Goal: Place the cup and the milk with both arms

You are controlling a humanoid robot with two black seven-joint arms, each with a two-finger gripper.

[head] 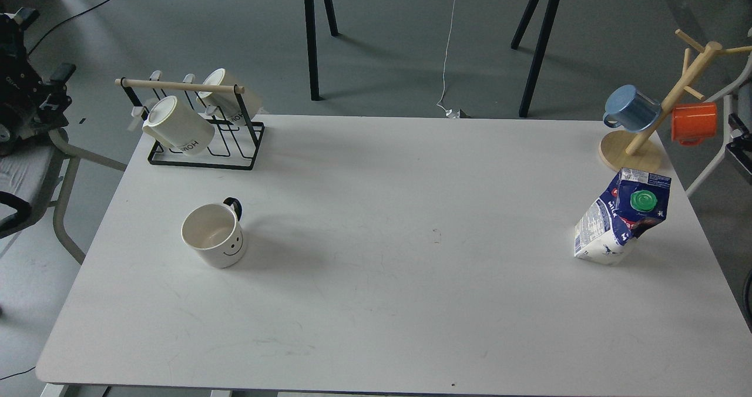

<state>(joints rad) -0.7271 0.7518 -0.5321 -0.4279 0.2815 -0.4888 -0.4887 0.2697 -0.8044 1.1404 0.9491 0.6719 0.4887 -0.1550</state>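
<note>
A: Arms first. Can you see either of them?

B: Only the left arm shows in the head view, at the upper left edge, its fingers released; I cannot tell whether the fingers on the right are released or clenched.

A: Then go across the frame from the left.

B: At the upper left of the bench (376, 303), a black wire rack (202, 150) with a wooden dowel across its top holds two cream mugs (179, 125) tipped on their sides, dark lettering on them. It sits close to the bench's far left corner.

A: And the cup?

B: The cup (214, 235) stands upright at the middle left, below the rack and apart from it. Glossy white ceramic, black handle pointing to the upper right, a small smiley on its near side. It is well in from the left edge.

A: Open room?

B: A wide bare stretch of matte white top, faintly scuffed, runs through the centre between cup and milk.

A: The right side?

B: The milk (620, 221) stands at the middle right, a dented blue-and-white gable-top carton leaning a little, with a round green cap. It is near the right edge. Above it, at the far right corner, a wooden mug tree (667, 106) on a round base carries a blue mug (631, 109) and an orange mug (694, 122).
</note>
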